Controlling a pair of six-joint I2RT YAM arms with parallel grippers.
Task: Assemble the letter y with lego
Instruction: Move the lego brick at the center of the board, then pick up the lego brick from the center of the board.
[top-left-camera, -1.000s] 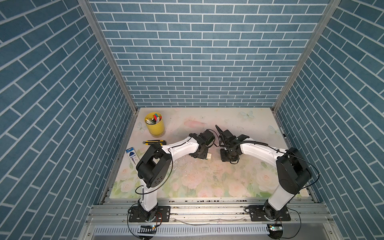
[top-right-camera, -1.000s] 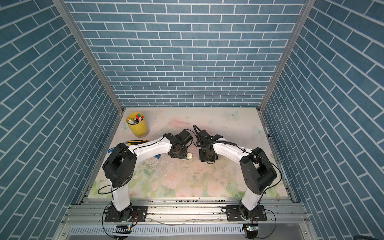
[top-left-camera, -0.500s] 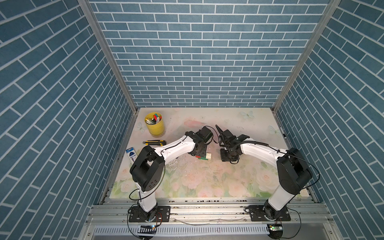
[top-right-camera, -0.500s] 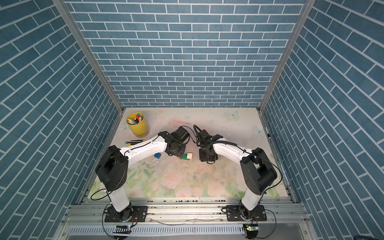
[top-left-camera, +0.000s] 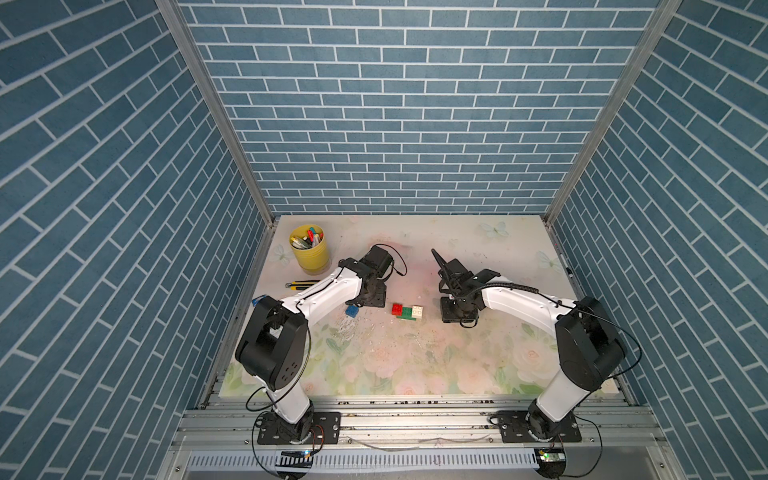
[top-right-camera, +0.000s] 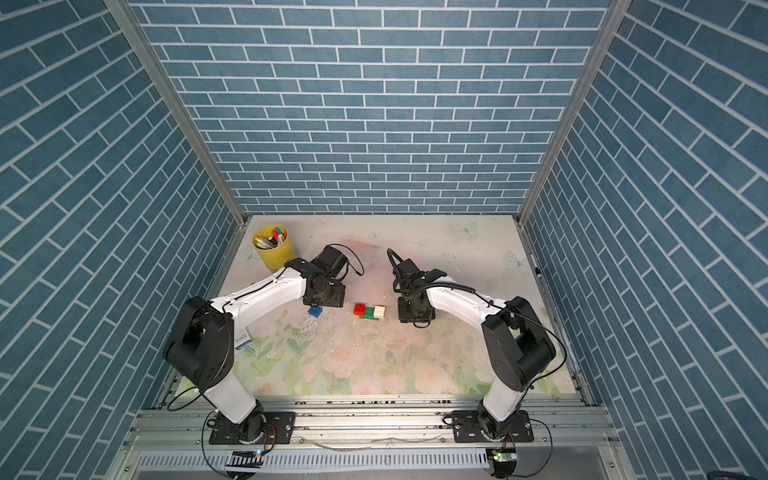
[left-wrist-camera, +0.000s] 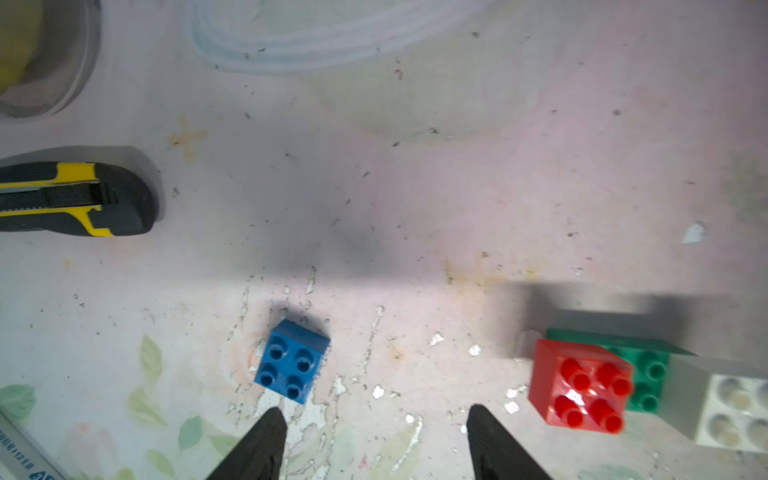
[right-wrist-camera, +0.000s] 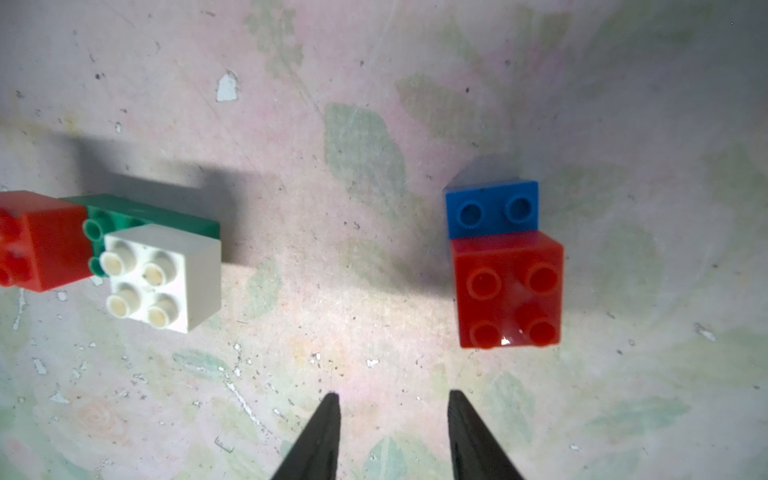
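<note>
left gripper (left-wrist-camera: 372, 413) is hovering wide and empty near a loose blue brick (left-wrist-camera: 291, 360) | right gripper (right-wrist-camera: 393, 397) is hovering narrow, empty, facing the red-blue pair (right-wrist-camera: 507, 286) | y cluster (top-left-camera: 407, 311) is lying on the table (top-left-camera: 415, 365) between both grippers, seemingly reachable by either for adding bricks

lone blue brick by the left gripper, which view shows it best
Left wrist view: the lone blue brick sits close up, four studs clear, ahead of the open left gripper. Both top views show only a small blue patch beside the left arm. The right wrist view misses it.
</note>
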